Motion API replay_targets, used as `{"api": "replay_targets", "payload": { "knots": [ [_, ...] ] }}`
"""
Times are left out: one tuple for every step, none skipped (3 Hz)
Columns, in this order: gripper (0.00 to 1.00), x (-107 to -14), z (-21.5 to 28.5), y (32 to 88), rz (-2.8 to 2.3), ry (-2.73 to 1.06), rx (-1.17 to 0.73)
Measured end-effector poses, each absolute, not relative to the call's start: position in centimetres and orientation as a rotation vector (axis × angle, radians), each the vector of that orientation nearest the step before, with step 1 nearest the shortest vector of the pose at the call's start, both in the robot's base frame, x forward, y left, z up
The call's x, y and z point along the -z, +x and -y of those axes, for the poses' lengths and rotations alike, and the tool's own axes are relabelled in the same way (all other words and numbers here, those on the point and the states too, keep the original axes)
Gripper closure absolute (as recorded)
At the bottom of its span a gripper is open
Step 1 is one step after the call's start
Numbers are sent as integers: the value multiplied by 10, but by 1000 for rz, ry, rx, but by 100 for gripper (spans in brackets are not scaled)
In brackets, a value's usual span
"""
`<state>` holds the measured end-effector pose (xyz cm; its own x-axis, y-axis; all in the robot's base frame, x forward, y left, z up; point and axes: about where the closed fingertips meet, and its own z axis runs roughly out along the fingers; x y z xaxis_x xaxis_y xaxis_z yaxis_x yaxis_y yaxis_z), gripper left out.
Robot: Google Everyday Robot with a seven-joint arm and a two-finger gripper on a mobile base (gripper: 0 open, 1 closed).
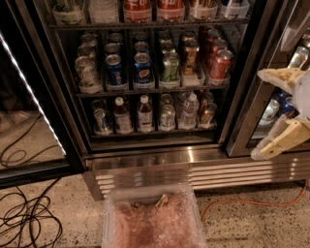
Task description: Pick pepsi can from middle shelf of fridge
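Observation:
The fridge [160,160] stands open with its left glass door swung out. The pepsi can [143,70], blue with a round globe logo, stands in the front row of the middle shelf [150,90]. A blue can with white lettering [115,72] is on its left and a green can [170,68] on its right. My gripper [265,115] is at the right edge of the camera view, in front of the shut right door. It is open and empty, level with the lower shelves and well to the right of the pepsi can.
Mixed drinks fill the shelf above and small bottles [144,114] the shelf below. A red can [220,64] stands at the middle shelf's right end. A clear plastic bin [152,220] sits on the floor before the grille. Black cables [24,218] and an orange cable [242,203] lie on the floor.

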<state>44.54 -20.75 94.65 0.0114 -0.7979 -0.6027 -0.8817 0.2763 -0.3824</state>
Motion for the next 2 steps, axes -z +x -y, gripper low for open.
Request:
{"api": "replay_targets", "payload": {
  "knots": [
    [0, -940, 198, 455, -1759, -1464, -152],
    [0, -913, 172, 464, -1695, -1330, -215]
  ]
}}
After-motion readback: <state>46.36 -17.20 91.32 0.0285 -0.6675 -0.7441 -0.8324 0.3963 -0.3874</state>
